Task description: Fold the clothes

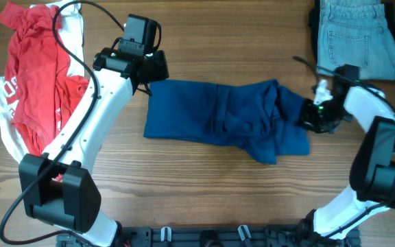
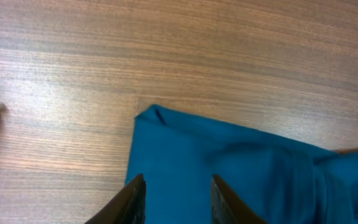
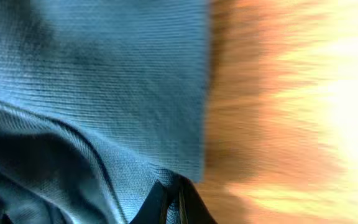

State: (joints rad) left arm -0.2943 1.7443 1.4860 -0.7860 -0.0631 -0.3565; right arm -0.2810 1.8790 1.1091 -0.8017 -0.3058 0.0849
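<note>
While the dark blue shirt [image 1: 218, 120] lies rumpled across the middle of the wooden table [image 1: 204, 199], the right gripper [image 3: 169, 198] is closed tight, pinching the shirt's right edge. The left gripper [image 2: 178, 180] stands partly parted over the shirt's left corner, holding nothing; it is not touching the cloth.

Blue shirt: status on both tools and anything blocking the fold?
Left tool open over blue shirt corner. Right tool shut on its opposite edge. Shirt rumpled, not yet folded. Red shirt, jeans lie apart, nothing in the way.
</note>
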